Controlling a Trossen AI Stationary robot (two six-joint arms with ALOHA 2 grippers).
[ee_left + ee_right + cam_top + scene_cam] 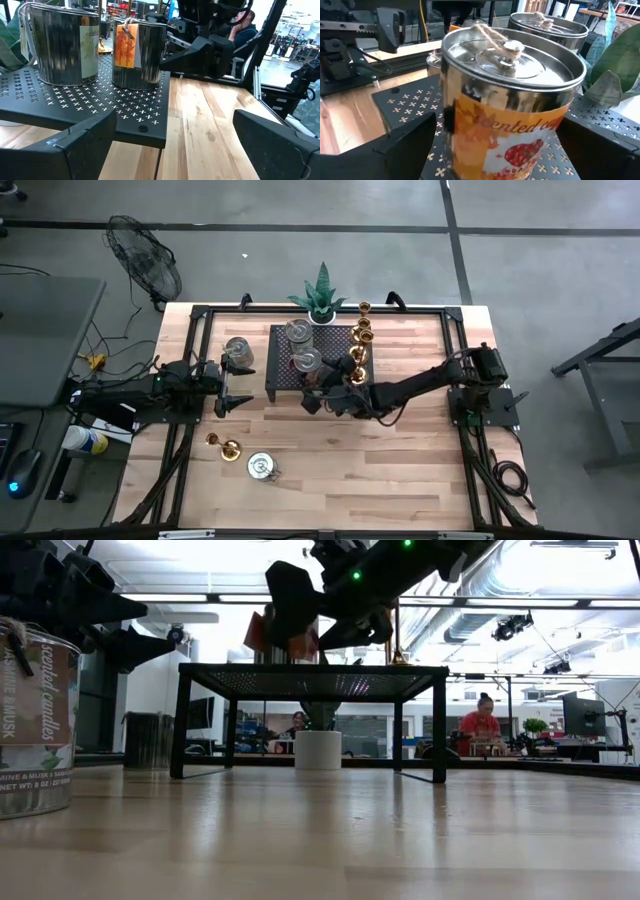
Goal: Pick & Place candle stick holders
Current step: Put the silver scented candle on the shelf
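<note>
Your right gripper (322, 392) reaches over the front of the black rack (400, 102), and its two dark fingers (405, 145) stand spread on either side of a shiny tin (512, 95). Whether the pads touch its sides you cannot tell; the tin's base sits on the rack. That tin is a smooth round can of silvery metal with an orange leaf-printed label, a flat ridged lid and a twine knot on the knob. A second tin (547, 25) of the same kind stands behind it on the rack, near the green plant (320, 292).

Your left gripper (228, 385) waits at the rack's left side, fingers (70, 145) wide apart and holding nothing, above the pale wooden table (400, 460).

The rack's top is matte black sheet punched with small crosses, on slim legs. Slim brass holders (362, 330) stand in a row along its right edge. Another brass holder (226, 445) and a round silvery tin are on the table's front left, and a fourth tin (238, 352) stands left of the rack.
</note>
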